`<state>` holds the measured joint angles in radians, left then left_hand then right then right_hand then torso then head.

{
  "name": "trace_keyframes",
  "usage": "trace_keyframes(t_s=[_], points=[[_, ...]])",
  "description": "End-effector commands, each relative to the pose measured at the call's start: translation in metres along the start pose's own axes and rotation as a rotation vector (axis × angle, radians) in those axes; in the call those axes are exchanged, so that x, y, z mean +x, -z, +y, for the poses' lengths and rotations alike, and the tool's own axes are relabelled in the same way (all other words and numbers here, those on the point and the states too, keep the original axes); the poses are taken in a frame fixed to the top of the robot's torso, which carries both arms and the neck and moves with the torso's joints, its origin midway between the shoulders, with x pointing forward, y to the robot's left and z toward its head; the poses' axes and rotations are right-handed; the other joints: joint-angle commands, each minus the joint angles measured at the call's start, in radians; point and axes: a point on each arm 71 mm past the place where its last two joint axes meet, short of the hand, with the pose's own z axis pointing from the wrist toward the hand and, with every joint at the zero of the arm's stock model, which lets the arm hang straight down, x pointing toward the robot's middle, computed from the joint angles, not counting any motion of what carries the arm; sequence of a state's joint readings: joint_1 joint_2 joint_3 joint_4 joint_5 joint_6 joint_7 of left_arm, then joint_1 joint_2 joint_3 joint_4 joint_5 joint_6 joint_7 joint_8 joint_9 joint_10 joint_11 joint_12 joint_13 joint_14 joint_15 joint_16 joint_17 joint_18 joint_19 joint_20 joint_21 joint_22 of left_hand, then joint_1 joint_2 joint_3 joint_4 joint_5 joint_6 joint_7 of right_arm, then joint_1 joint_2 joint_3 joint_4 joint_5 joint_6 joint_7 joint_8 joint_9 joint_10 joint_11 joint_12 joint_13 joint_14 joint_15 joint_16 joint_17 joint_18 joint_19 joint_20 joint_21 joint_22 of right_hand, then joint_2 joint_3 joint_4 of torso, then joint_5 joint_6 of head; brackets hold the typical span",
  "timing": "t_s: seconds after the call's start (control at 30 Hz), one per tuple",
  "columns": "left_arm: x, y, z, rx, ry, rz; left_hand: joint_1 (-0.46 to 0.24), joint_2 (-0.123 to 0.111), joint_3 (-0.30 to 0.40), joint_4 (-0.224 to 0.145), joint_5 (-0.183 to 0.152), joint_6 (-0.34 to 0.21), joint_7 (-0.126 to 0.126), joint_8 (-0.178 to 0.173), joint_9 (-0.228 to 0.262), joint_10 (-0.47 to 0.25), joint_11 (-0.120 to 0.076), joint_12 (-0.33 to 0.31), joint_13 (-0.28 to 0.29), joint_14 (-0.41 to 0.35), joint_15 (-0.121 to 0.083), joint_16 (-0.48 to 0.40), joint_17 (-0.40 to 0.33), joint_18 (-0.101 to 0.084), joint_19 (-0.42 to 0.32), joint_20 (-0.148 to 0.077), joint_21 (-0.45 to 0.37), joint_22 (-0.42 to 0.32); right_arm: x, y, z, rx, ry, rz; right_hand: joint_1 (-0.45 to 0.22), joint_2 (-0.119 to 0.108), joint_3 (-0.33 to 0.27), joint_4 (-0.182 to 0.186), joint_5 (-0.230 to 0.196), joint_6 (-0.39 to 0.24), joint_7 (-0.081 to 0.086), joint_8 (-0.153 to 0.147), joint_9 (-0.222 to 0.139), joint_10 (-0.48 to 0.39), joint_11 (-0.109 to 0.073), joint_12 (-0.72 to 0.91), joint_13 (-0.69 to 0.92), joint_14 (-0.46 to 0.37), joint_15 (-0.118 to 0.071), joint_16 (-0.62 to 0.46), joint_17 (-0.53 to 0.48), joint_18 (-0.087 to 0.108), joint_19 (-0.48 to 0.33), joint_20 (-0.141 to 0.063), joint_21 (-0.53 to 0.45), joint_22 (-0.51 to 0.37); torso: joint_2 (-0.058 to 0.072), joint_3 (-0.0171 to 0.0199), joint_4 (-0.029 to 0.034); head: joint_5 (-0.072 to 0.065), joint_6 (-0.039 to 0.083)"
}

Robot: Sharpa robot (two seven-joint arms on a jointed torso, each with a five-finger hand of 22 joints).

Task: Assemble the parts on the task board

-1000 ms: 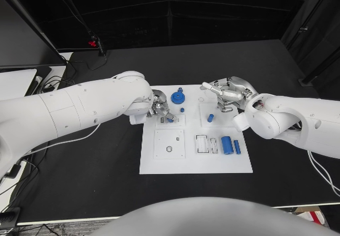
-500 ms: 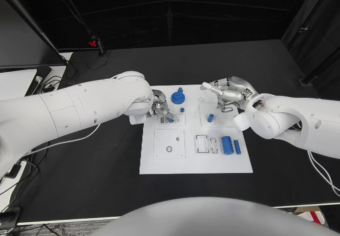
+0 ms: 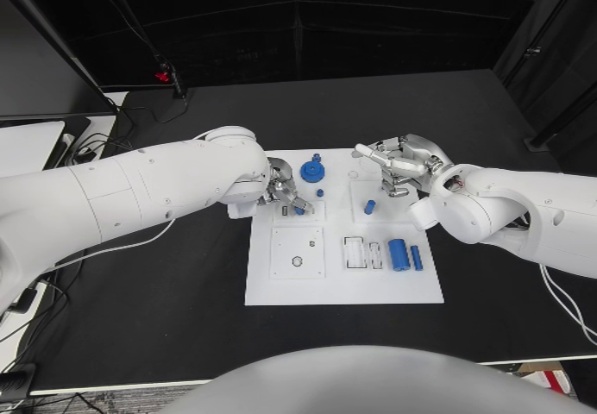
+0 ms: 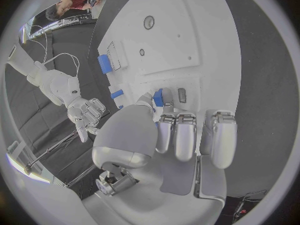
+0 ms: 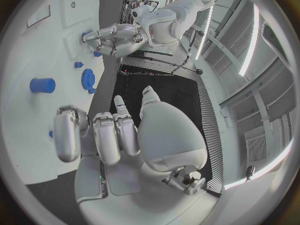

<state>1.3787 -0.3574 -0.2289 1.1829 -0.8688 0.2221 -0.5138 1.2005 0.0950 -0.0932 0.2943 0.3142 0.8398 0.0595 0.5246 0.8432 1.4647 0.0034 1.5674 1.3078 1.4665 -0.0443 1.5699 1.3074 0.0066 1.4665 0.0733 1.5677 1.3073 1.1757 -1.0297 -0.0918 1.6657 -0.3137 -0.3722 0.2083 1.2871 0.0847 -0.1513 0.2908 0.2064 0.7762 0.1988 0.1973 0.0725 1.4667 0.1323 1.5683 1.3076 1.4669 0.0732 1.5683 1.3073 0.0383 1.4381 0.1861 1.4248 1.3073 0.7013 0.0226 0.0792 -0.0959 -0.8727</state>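
A: Starting nearest, what lies on the task board [image 3: 286,289]?

B: At its near end sit a large blue cylinder [image 3: 399,254] and a thin blue pin [image 3: 416,258], side by side, beside two outlined slots. Neither has moved over the last second.

A: And further in?

B: A small blue peg [image 3: 369,206] lies in the middle of the board, in the same spot as before. To its left, the left hand [image 3: 281,191] pinches a small blue part [image 4: 158,97] between its fingers [image 4: 175,141], right beside a dark slot in the board. The hand has stayed put; nothing about it differs from a second ago.

A: The right hand?

B: The right hand [image 3: 399,165] hovers over the far right part of the board, fingers loosely curled, holding nothing. It has not shifted either.

A: At the far end?

B: A blue gear [image 3: 312,171] with a blue post [image 3: 316,158] behind it, both unmoved.

A: So what does the stillness mean?

B: Likely the left hand is lining up or seating its part; the insertion looks unfinished, and the near parts remain loose.

A: Any writing?

B: None legible on the board, parts or tabletop [image 3: 149,302].
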Motion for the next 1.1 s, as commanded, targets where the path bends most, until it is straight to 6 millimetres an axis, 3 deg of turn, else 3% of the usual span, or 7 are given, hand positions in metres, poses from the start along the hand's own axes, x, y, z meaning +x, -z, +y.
trace_keyframes(t_s=[0.03,0.33,0.53,0.7,1.1], points=[[0.0049,-0.0036,0.0054,-0.029,-0.022,-0.01,-0.018,0.001,-0.014,0.0,-0.014,-0.02,0.012,0.003,0.0,0.106,0.009,0.003,0.263,0.104,0.007,0.001,0.263,-0.007,0.104,0.007,0.003,0.263,0.0011,0.0,0.0013,-0.007,-0.008,0.009,-0.001,0.007,-0.006,-0.001,-0.003,-0.009,0.016,0.004,0.001,0.104,0.007,0.003,0.263,0.104,0.006,0.002,0.264,0.009,-0.004,0.001,-0.002,0.194,0.001,-0.0003,0.0001,-0.001,0.0],[0.0045,-0.0034,0.006,-0.028,-0.018,-0.017,-0.036,0.004,-0.032,-0.001,-0.031,-0.022,0.013,0.013,0.005,0.106,0.01,0.003,0.263,0.104,0.009,0.001,0.263,-0.007,0.104,0.009,0.003,0.263,0.0008,-0.0001,0.0011,-0.006,-0.007,0.008,-0.001,0.01,-0.007,0.0,-0.004,-0.01,0.015,0.006,0.001,0.104,0.007,0.003,0.263,0.104,0.006,0.002,0.264,0.008,-0.002,0.001,-0.001,0.195,0.0,-0.0002,-0.0001,0.0,0.0],[0.0045,-0.0034,0.0062,-0.03,-0.017,-0.019,-0.06,0.012,-0.055,-0.001,-0.062,-0.029,0.013,0.03,0.016,0.106,0.01,0.003,0.263,0.104,0.01,0.001,0.263,-0.007,0.104,0.01,0.003,0.263,0.0006,-0.0002,0.0009,-0.005,-0.007,0.008,-0.001,0.01,-0.007,0.0,-0.004,-0.01,0.015,0.006,0.001,0.104,0.007,0.003,0.263,0.104,0.006,0.002,0.264,0.008,-0.002,0.001,-0.001,0.195,0.0,-0.0001,0.0002,0.0,0.0],[0.0042,-0.0034,0.0066,-0.032,-0.014,-0.024,-0.073,0.019,-0.078,-0.001,-0.094,-0.037,0.012,0.06,0.039,0.106,0.01,0.003,0.263,0.104,0.011,0.001,0.263,-0.007,0.104,0.011,0.003,0.263,0.001,-0.0006,0.0008,-0.004,-0.008,0.01,-0.001,0.01,-0.007,0.0,-0.004,-0.01,0.015,0.006,0.001,0.104,0.007,0.003,0.263,0.104,0.006,0.002,0.264,0.008,-0.002,0.001,-0.001,0.195,0.0,-0.0003,-0.0001,0.0,0.0],[0.0036,-0.0034,0.0073,-0.032,-0.01,-0.032,-0.093,0.038,-0.114,-0.002,-0.112,-0.054,0.009,0.12,0.091,0.106,0.007,0.003,0.263,0.104,0.009,0.001,0.263,-0.007,0.104,0.011,0.003,0.263,0.0012,-0.001,0.0004,-0.002,-0.008,0.011,-0.001,0.01,-0.007,0.0,-0.004,-0.01,0.015,0.006,0.001,0.104,0.007,0.003,0.263,0.104,0.006,0.002,0.264,0.008,-0.002,0.001,-0.001,0.195,0.0,-0.0003,-0.0003,0.001,0.0]])
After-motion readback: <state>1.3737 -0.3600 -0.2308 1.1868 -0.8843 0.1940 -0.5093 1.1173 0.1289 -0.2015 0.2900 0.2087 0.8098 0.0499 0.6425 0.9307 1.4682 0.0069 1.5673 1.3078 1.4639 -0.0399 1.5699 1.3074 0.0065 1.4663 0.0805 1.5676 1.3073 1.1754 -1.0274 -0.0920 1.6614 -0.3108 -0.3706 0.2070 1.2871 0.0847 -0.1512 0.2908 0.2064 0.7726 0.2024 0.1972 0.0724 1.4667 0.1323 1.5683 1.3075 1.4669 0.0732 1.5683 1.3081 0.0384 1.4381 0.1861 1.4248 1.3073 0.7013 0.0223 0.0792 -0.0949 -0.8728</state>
